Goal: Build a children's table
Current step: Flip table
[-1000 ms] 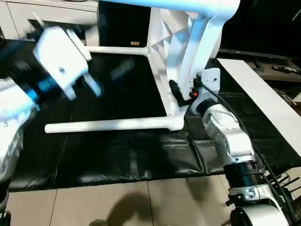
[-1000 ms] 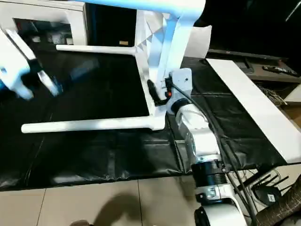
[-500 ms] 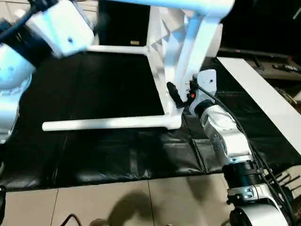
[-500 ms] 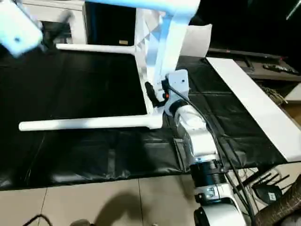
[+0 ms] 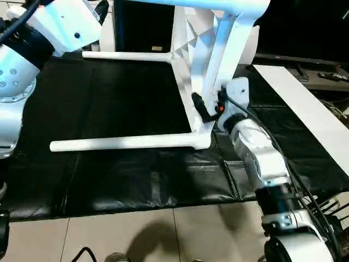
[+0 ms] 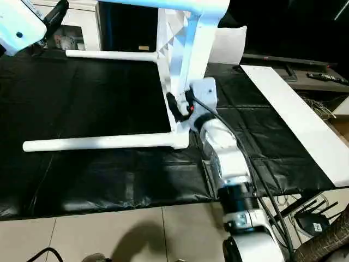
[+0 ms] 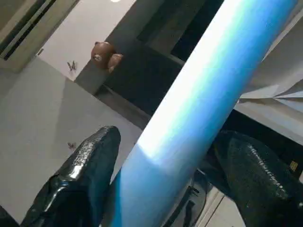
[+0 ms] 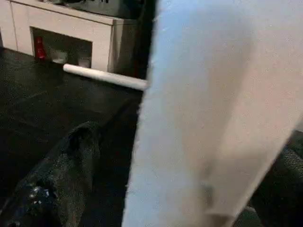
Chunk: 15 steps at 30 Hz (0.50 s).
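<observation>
The right claw, two black fingers on a silver forearm, stands open around the edge of the white plastic tabletop, which slants up toward 12 o'clock; in the right wrist view the flat edge runs between its dark fingers. The left claw is closed around a white tube leg, one black finger on each side of it, up at 10 o'clock in the head views.

The gripped leg belongs to the white plastic children's table, which lies tipped on its side so that its square tabletop, with its ribbed underside, stands on edge at about 12 o'clock. A second white tube leg lies level along the black sheet, reaching toward 9 o'clock from the corner socket just beside the right claw. A third leg runs the same way farther back, at 11 o'clock.

The black sheet covers a work table here; pale tiles show at 6 o'clock. A long white board lies at 3 o'clock. A white cabinet stands at 11 o'clock.
</observation>
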Motion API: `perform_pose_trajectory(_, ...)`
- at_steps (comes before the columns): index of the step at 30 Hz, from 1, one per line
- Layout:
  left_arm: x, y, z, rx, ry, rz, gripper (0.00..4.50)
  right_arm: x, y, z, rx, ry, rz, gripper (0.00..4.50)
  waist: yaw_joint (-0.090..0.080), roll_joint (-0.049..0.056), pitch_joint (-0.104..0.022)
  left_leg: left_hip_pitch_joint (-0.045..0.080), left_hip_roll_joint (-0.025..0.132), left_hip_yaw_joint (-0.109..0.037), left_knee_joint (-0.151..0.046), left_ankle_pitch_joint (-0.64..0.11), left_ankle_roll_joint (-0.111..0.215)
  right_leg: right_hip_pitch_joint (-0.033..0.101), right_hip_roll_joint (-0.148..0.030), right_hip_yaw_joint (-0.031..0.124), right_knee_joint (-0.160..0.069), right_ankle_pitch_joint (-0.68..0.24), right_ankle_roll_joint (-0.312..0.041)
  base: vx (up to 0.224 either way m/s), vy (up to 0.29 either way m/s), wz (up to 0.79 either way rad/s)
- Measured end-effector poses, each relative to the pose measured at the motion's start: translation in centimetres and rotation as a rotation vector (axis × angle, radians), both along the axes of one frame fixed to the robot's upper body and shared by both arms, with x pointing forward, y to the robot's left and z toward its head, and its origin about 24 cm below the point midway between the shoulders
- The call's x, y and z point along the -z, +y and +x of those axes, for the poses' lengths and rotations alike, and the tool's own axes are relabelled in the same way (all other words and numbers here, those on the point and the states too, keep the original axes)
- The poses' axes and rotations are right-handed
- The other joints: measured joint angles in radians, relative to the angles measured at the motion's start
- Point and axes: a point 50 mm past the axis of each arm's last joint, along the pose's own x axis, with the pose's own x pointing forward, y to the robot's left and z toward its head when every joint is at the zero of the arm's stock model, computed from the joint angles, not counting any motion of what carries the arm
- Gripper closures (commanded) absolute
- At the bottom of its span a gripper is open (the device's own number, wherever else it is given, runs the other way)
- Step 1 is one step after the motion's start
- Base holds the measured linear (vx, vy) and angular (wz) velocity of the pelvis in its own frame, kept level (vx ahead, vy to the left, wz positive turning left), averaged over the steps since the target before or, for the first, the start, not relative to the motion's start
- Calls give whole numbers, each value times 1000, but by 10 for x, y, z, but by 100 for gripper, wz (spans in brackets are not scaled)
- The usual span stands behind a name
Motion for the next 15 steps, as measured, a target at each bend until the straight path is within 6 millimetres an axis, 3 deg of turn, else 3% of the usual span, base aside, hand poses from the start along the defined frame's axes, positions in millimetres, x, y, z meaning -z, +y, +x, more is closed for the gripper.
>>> perform_pose_trajectory(3,0,0,0,-7,-1,2,120,-1,1,3,3,-1,-9,0,-1,0,0,0,0,0,0,0,0,0,0,0,0,0,0,0,0,0)
perform_pose_trajectory(15,0,8,3,-62,7,33,196,6,1,6,32,29,-16,106,0,4,3,0,0,0,0,0,0,0,0,0,0,1,0,0,0,0)
